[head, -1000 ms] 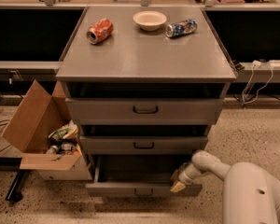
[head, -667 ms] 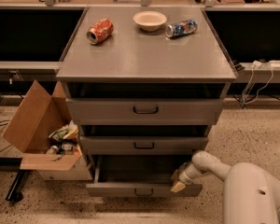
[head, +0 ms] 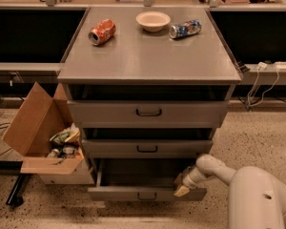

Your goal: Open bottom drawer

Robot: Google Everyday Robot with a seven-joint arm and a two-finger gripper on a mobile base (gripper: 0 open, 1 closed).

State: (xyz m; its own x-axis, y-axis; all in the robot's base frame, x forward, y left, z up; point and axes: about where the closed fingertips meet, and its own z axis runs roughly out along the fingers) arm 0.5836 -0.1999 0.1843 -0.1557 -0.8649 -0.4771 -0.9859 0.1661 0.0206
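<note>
The bottom drawer [head: 119, 193] is the lowest grey drawer of the grey cabinet [head: 148, 56]. It has a small black loop handle [head: 147, 195] at its centre and stands pulled out, with a dark gap above its front. My gripper [head: 182, 187] is at the drawer's right end, its tan fingertips [head: 181, 191] touching the top right of the drawer front. The white arm [head: 238, 185] reaches in from the lower right.
Above are the mid-sized drawer [head: 147, 148] and the tallest drawer [head: 148, 112]. On the cabinet top lie a red can [head: 102, 32], a white bowl [head: 153, 20] and a blue can [head: 185, 29]. An open cardboard box [head: 43, 137] of trash stands at the left.
</note>
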